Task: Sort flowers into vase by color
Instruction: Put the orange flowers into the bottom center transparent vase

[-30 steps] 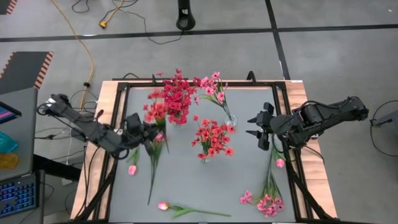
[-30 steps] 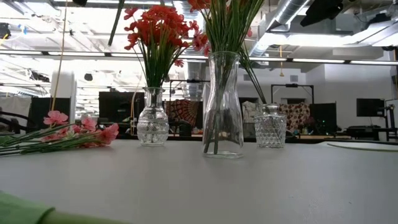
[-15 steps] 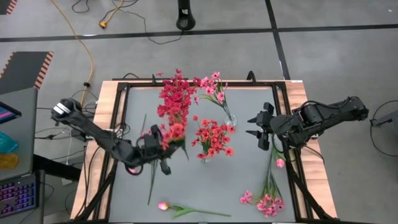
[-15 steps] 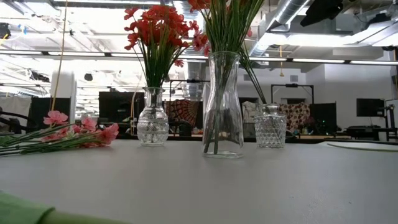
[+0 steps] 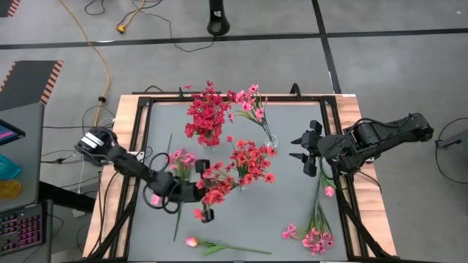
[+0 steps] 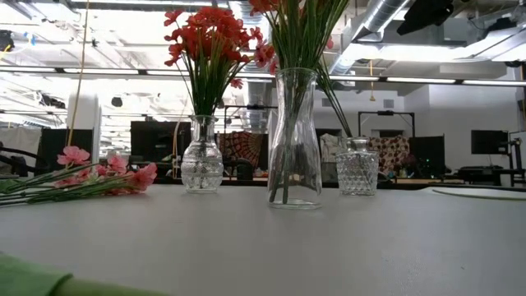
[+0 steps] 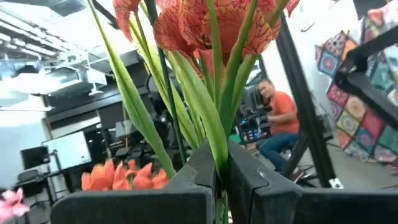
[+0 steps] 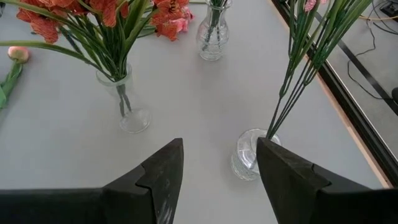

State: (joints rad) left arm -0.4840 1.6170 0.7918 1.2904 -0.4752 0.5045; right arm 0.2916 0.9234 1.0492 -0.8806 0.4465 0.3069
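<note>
My left gripper (image 5: 196,194) is over the table's near-left middle, shut on a red spray (image 5: 216,185) whose blossoms lie just left of the red-flower vase (image 5: 247,162). The crimson bunch (image 5: 206,115) and the light pink bunch (image 5: 251,101) stand in vases behind it. My right gripper (image 5: 304,154) hovers open right of the light pink vase (image 8: 249,155). On the table lie a light pink spray (image 5: 181,158), a tulip bud (image 5: 191,241), a second bud (image 5: 155,199), a third bud (image 5: 329,191) and a pink spray (image 5: 314,237). My left gripper pinches the red spray's bundle of green stems (image 7: 217,163) between its two fingers (image 7: 186,180), below the leaves and blossoms. The stems and leaves rise out of the shut fingers, with the red blossoms (image 7: 211,25) beyond. The spray is lifted clear of the table.
A black frame (image 5: 139,139) rims the grey table. The low view shows three glass vases in a row: (image 6: 201,164), (image 6: 294,140), (image 6: 357,168). A pink spray (image 6: 82,177) lies beside them. Open grey surface lies at the table's near middle. A person sits in the room behind (image 7: 283,118).
My left gripper has carried the red spray from beside the crimson bunch toward the table's near edge and to the right. It turned as it went, so the blossoms now point toward the red-flower vase. It stayed shut on the stems.
</note>
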